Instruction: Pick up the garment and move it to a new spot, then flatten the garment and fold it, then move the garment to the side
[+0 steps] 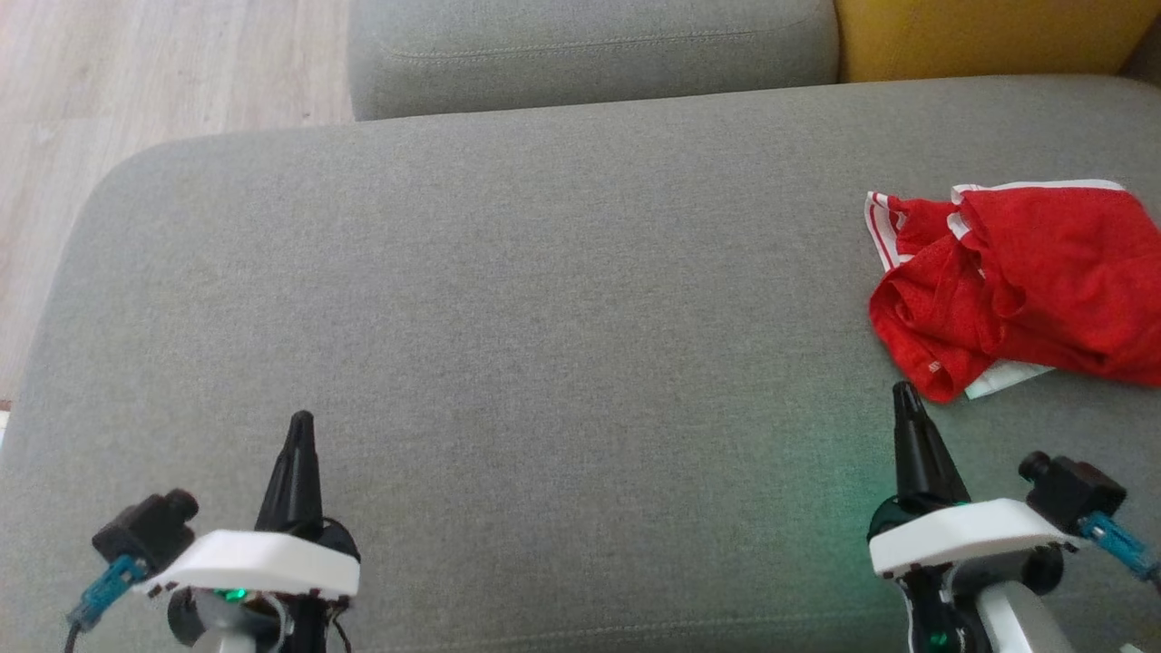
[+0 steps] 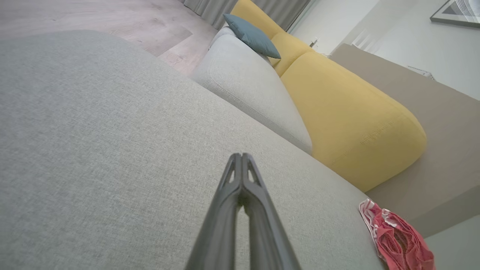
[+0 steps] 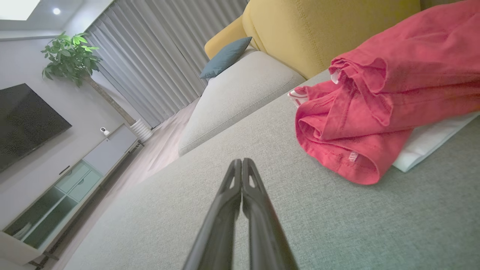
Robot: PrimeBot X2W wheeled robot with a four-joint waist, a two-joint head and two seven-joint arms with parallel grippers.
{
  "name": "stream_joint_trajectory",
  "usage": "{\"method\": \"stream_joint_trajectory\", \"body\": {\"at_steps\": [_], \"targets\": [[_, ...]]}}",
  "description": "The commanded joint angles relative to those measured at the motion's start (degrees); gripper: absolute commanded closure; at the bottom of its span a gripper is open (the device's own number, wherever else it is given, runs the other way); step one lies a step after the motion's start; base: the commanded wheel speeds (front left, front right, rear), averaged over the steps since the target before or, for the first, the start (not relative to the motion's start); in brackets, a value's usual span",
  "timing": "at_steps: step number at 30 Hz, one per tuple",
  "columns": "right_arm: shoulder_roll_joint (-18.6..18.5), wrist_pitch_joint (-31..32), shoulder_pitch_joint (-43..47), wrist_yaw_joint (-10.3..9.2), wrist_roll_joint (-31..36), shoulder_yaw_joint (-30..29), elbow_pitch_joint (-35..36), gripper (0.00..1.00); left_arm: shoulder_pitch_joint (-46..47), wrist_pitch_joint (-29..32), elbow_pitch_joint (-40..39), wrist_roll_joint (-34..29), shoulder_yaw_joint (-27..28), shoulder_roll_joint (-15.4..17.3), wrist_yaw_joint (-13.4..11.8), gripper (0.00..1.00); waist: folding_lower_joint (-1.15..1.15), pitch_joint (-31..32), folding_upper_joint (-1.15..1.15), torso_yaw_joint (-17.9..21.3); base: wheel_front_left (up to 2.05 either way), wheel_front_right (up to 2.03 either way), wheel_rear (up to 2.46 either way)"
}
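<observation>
The garment [image 1: 1016, 281] is a crumpled red piece with white trim, lying on the grey sofa seat [image 1: 544, 299] at the far right. It also appears in the right wrist view as a bunched red garment [image 3: 382, 101] and small at the lower right of the left wrist view, garment [image 2: 397, 240]. My right gripper [image 1: 904, 392] is shut and empty, its tip just short of the garment's near edge. My left gripper [image 1: 301, 421] is shut and empty at the lower left, far from the cloth. Both fingertip pairs press together in the wrist views, left gripper [image 2: 242, 155] and right gripper [image 3: 242, 161].
A second grey cushion [image 1: 590, 45] and a yellow cushion [image 1: 980, 36] border the seat's far side. Wooden floor [image 1: 136, 82] lies beyond the seat's left edge. A blue pillow [image 2: 251, 35], curtains, a plant [image 3: 71, 56], a TV and a low cabinet stand further off.
</observation>
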State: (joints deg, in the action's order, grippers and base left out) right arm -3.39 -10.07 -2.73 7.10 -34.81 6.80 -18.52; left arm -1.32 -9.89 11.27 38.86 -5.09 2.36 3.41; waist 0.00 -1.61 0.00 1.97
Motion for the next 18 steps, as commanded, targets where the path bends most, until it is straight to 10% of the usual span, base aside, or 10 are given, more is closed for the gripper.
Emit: {"method": "stream_joint_trajectory", "body": {"at_steps": [1,18], "targets": [[-0.81,0.32,-2.51,0.11,-1.85,-0.27,2.13,1.0,3.08,0.4,-1.62,1.62,1.05,0.7,0.5,1.0,0.0,0.02,0.0,-0.03,0.0,0.0,0.0],[-1.03,2.85,-2.63,0.16,-12.83,-2.07,2.62,1.0,3.87,3.11,-0.83,11.64,2.67,0.93,1.17,1.0,0.0,0.29,0.0,-0.4,0.0,0.0,0.0]]}}
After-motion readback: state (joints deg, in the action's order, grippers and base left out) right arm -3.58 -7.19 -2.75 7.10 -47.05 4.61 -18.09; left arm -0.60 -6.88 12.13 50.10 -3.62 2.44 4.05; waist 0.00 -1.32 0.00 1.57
